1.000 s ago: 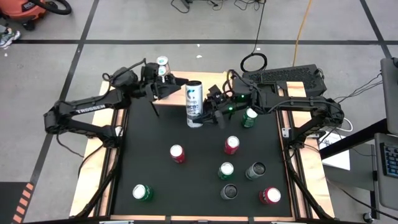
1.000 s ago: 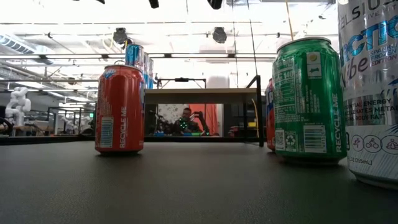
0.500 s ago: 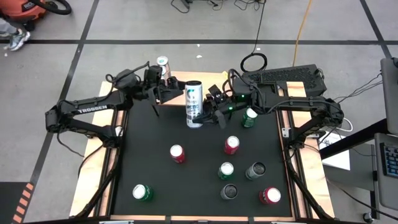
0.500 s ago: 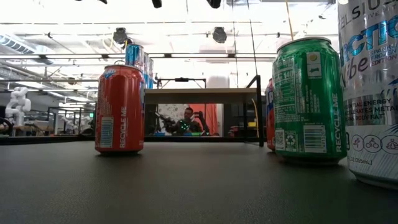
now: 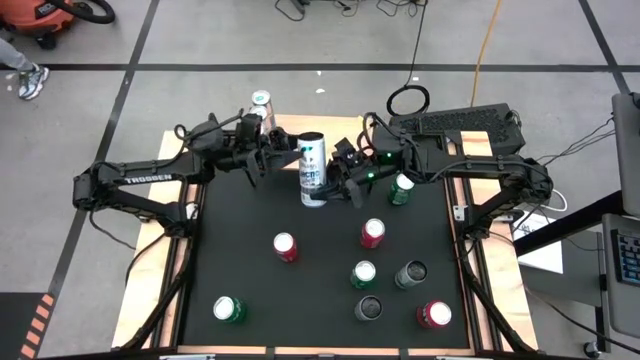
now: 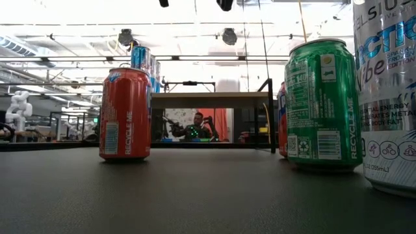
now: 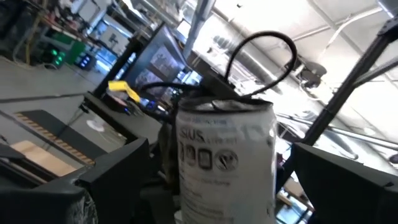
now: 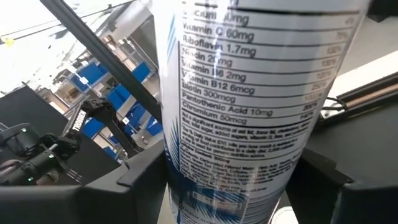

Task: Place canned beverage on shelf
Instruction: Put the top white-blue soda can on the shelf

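From above, the tall white can (image 5: 313,167) stands upright at the table's (image 5: 250,260) back edge. The right claw (image 5: 335,172) is clamped on it. The left claw (image 5: 272,152), fingers apart, is just beside it.

Left wrist: the can (image 7: 224,162) rises vertical between spread fingers (image 7: 118,171).

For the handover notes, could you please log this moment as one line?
right pincer: shut on tall white-and-blue can | left pincer: open, beside it | light-wood shelf: two silver-topped cans

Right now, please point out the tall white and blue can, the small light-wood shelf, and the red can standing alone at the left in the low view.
tall white and blue can (image 5: 313,170), high view, side wall
light-wood shelf (image 6: 208,100), low view, board's front edge
red can (image 6: 125,114), low view, middle of body
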Controlling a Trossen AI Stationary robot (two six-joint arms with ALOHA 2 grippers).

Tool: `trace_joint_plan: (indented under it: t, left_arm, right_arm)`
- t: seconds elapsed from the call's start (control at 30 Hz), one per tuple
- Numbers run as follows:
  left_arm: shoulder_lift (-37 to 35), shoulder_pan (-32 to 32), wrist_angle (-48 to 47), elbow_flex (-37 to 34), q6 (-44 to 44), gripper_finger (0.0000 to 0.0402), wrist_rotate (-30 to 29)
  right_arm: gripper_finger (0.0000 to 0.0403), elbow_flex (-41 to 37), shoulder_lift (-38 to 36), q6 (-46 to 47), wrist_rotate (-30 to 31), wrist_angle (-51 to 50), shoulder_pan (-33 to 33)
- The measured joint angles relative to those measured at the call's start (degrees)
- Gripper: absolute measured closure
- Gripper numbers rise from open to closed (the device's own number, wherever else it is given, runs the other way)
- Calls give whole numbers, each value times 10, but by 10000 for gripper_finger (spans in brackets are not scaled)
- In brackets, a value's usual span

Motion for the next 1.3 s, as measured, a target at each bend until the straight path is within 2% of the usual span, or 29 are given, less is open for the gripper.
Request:
trace_joint_plan:
  t: [0.17,0.5,0.77,1.3]
  left_arm:
    - [7,-1,-7,0,-1,6,-5]
    - [28,0,-6,1,-33,6,51]
    - [40,0,1,1,-27,8,54]
    - [40,4,14,0,-11,130,66]
  right_arm:
    - [154,0,0,-4,0,-8,0]
    - [154,0,0,-8,0,-35,0]
    - [154,0,0,-8,-1,-39,0]
    - [154,0,0,-12,-3,-66,0]
